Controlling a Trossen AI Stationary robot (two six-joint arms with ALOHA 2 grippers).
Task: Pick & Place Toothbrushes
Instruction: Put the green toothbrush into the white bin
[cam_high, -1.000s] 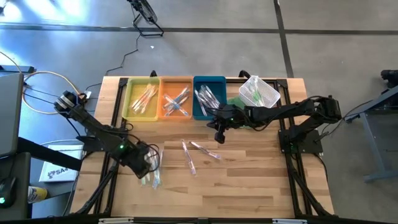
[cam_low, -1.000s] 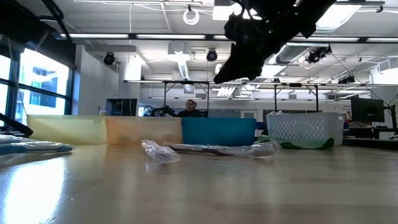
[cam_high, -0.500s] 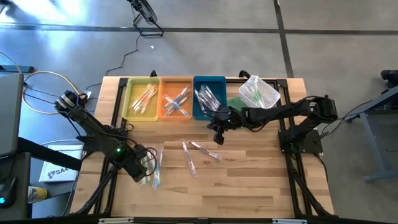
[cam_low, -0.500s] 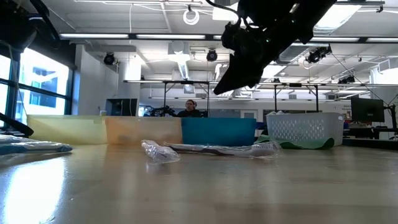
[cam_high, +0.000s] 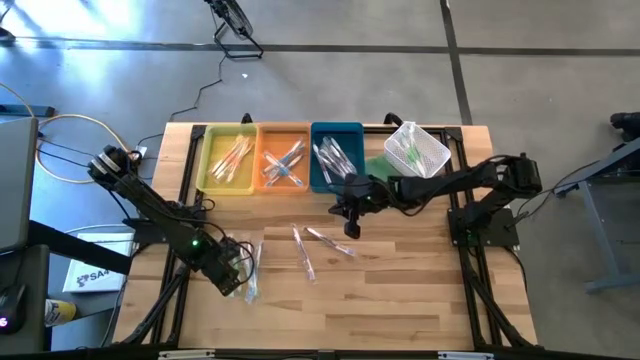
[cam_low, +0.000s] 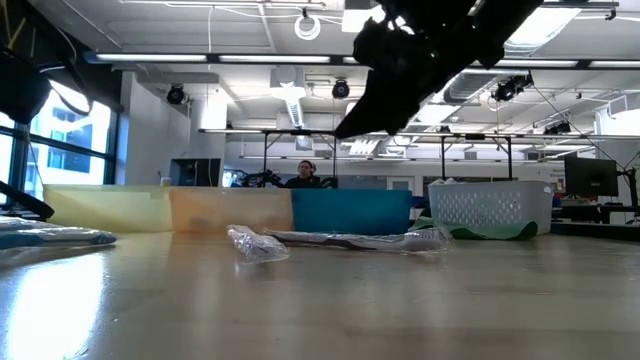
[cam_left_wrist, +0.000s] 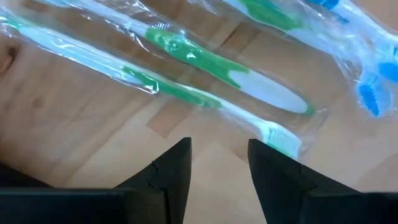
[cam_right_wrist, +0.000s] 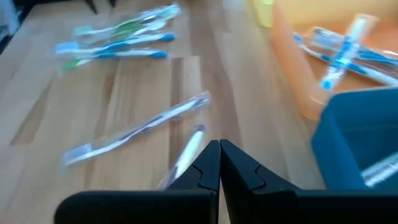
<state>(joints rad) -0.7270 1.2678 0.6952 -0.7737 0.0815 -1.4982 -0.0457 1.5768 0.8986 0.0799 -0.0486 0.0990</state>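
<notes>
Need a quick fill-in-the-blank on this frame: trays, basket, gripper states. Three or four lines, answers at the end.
1. Between the yellow tray and the blue tray sits the ____ tray.
2. The right gripper hangs above the table with its fingers ____.
3. The left gripper is open over wrapped toothbrushes with ____ and white handles.
4. The white mesh basket stands next to the ____ tray.

Missing words: orange; shut; green; blue
</notes>
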